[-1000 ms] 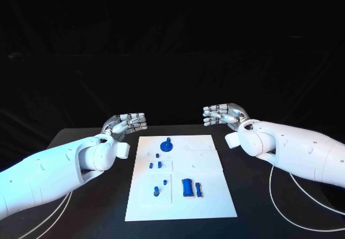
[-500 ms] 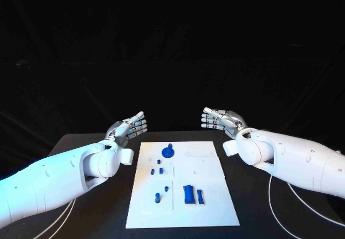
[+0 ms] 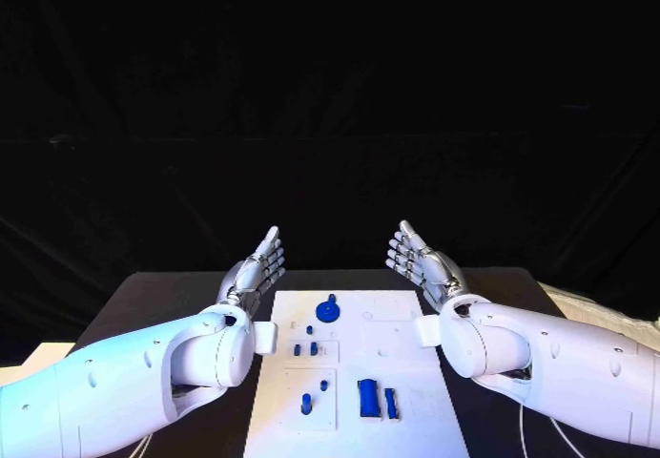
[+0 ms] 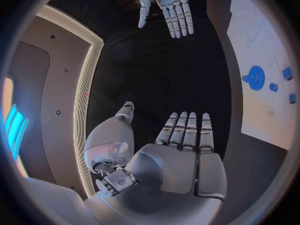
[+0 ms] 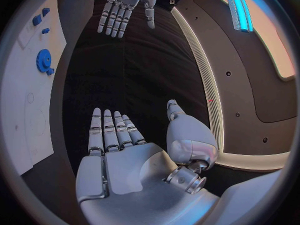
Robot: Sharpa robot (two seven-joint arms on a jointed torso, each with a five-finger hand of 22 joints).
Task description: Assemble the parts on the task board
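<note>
White task board [image 3: 413,382] lies mid-table between my arms. My left hand [image 3: 256,268] and right hand [image 3: 421,264], curled a second ago, now stretch flat, holding nothing. The blue parts [image 3: 371,398] sit on the board, ungrasped.

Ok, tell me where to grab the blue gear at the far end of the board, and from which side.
Pinch the blue gear across its toothed rim, coming from above. It seems to lie flat on the white task board, so its sides offer little to hold. The left hand and the right hand, both open and empty, flank it about equally; either could probably reach. The small knob at its edge may be another hold.
</note>
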